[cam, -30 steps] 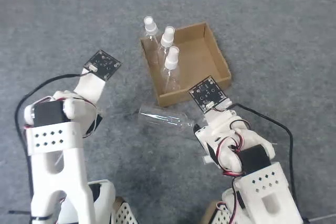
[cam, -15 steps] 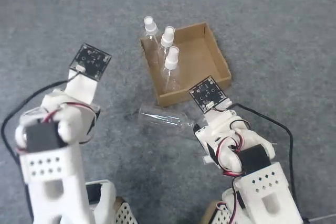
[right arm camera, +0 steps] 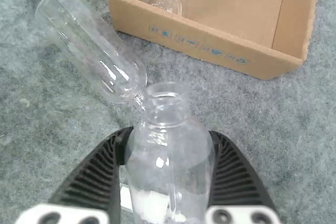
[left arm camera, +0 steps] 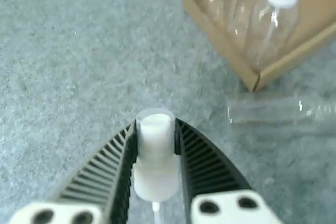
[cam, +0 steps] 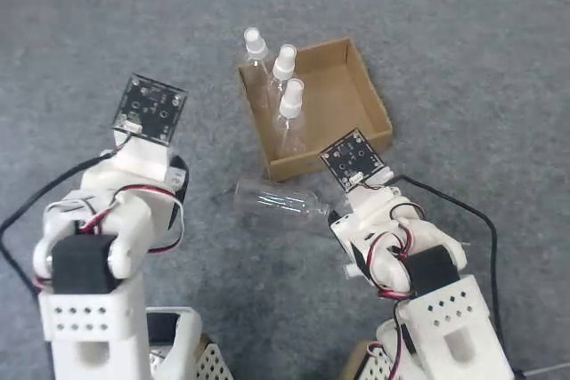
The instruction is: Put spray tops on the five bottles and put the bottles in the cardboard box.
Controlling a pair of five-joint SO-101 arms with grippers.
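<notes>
My left gripper (left arm camera: 155,135) is shut on a white spray top (left arm camera: 154,153), held over the grey carpet short of the box. My right gripper (right arm camera: 169,145) is shut on a clear uncapped bottle (right arm camera: 168,156), its open neck pointing toward the cardboard box (right arm camera: 210,45). A second uncapped clear bottle (cam: 274,200) lies on its side on the carpet in front of the box (cam: 356,113), also seen as bottle (right arm camera: 89,45) and bottle (left arm camera: 278,115). Three capped bottles (cam: 289,109) stand along the box's left side, all of them inside the wall.
Grey carpet (cam: 463,60) covers the table. The right half of the box floor (cam: 343,100) is bare cardboard. A black cable (cam: 463,211) loops beside the right arm. The left arm's wrist board (cam: 149,108) hangs left of the box.
The left arm has swung in and turned, its wrist board moving left. The right arm and both uncapped bottles have stayed put.
</notes>
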